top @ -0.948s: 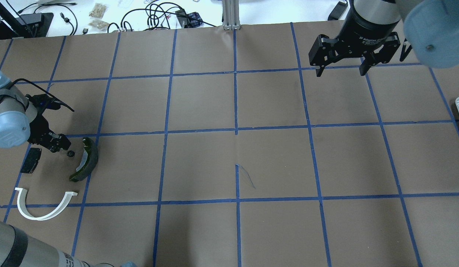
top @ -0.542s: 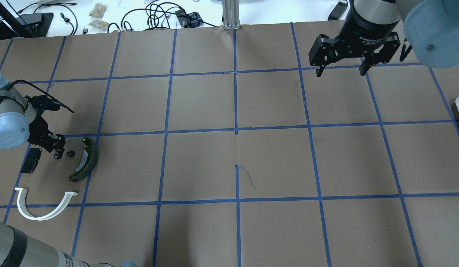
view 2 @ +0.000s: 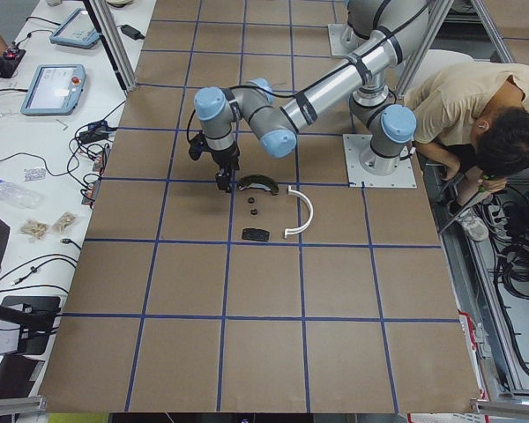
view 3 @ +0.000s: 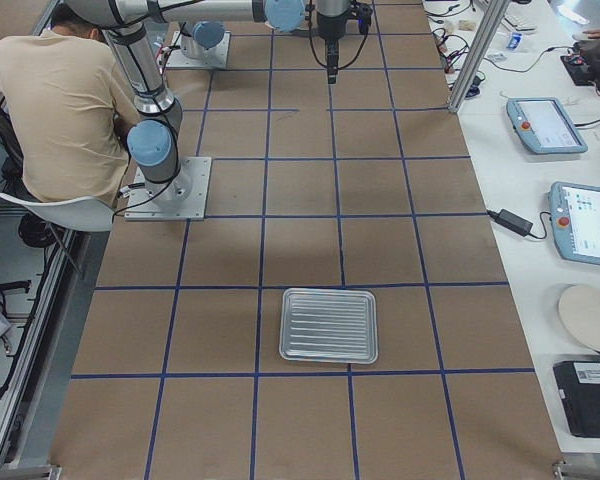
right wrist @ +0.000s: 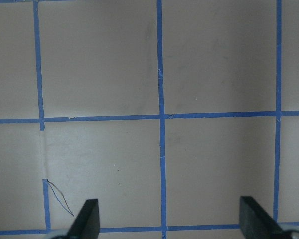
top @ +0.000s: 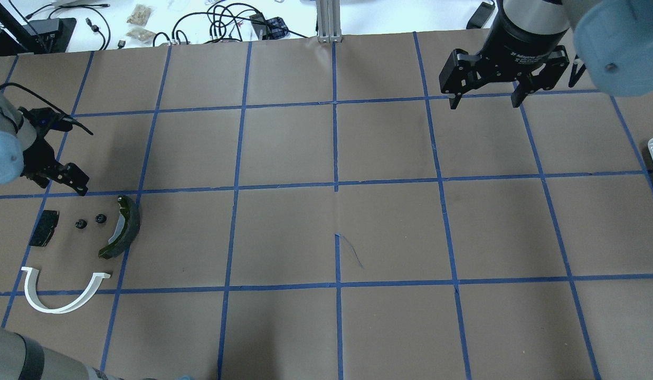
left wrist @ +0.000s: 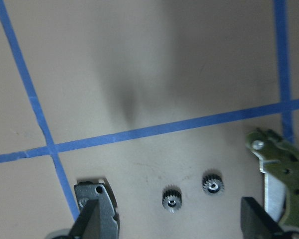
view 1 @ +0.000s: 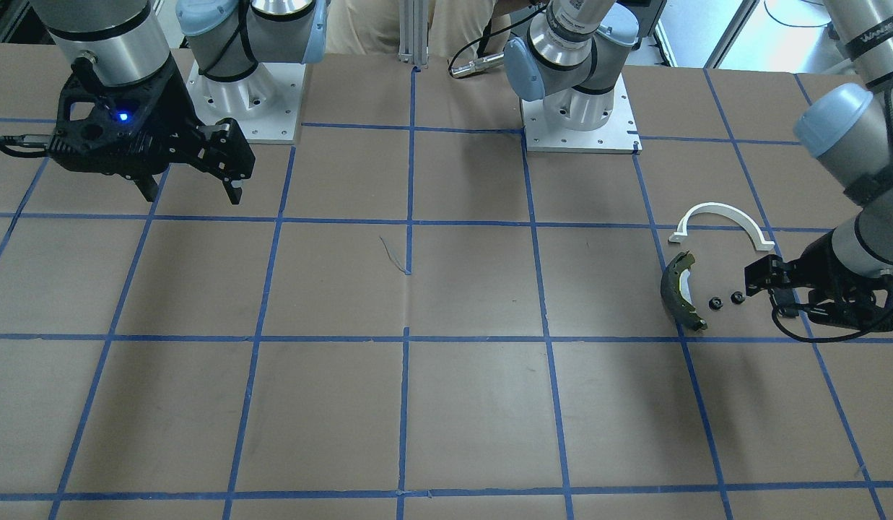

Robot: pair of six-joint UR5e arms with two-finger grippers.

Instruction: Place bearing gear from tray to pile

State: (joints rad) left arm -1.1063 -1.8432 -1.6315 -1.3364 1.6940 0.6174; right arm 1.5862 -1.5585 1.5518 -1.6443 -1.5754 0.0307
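Pulling the wide-open left end effector [top: 67, 182] straight up looks safest, so neither bearing gear [top: 81, 224] gets bumped.

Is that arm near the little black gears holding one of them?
No, the left gripper is open with nothing between its fingers, and both small gears lie loose on the brown paper.

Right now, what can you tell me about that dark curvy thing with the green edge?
The brake shoe is a dark curved piece with an olive-green rim and a pale metal strip inside its curve. It lies on the brown table paper, across a blue tape line, its hollow side facing two small gears nearby. Nothing else touches it.
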